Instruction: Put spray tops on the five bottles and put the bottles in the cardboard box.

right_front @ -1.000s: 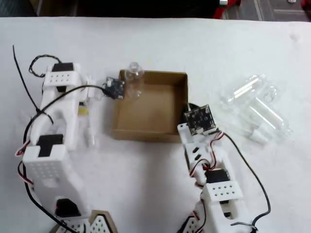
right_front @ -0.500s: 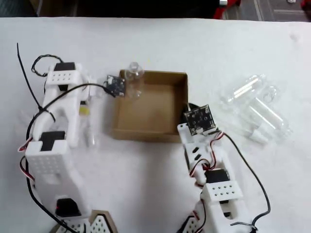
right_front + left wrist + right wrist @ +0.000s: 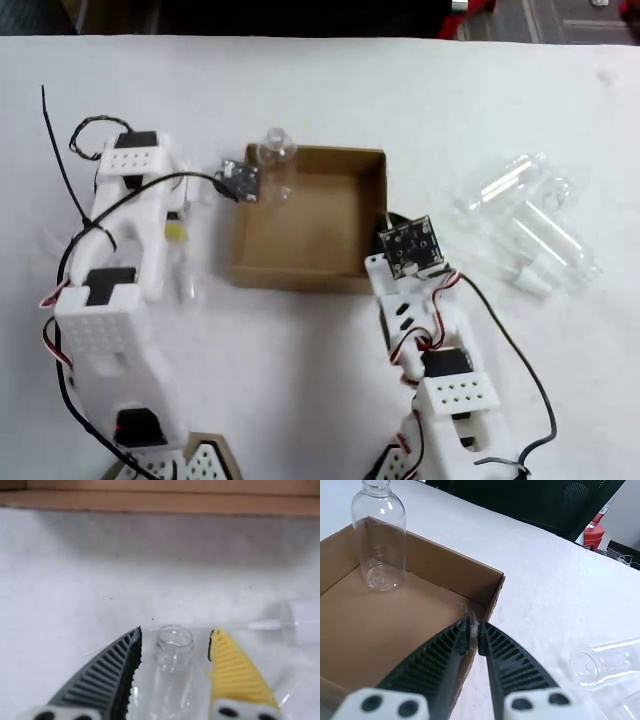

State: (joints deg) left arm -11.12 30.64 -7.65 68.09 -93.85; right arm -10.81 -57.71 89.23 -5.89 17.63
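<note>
Left gripper (image 3: 174,636) is low on the counter (image 3: 330,90), at the 9 o'clock side of the cardboard box (image 3: 300,272). Its fingers are spread w/ a lying bottle (image 3: 172,652) btwn them. The bottle is clear, its neck is open w/ no spray top, and the mouth points toward the box wall. Grey ribbed finger on one side, yellow on the other. Gaps show either side of the neck, so no clamp there; farther back can't tell if they touch the body. A spray top (image 3: 300,622) w/ its thin tube lies on the counter just beside the yellow finger, apart from the lying bottle.

Right gripper (image 3: 475,626): fingers closed tip to tip, nothing in them, hanging over the box wall near the 4 o'clock corner.

In the box, a standing bottle (image 3: 276,165) is upright in the 11 o'clock corner, close to both walls, no spray top on it.

Loose bottles (image 3: 525,220) lie in a heap on the counter at 3 o'clock from the box, well apart from it. They are clear, on their sides and overlapping. A white piece sits at the heap's 6 o'clock edge, prob. a spray top, can't tell for sure.

Vs 1 s ago: the left arm's rear links and the black cable have drifted a bit toward 12 o'clock, while its wrist end by the box has hardly shifted. Right arm, box, standing bottle and heap are unchanged.
</note>
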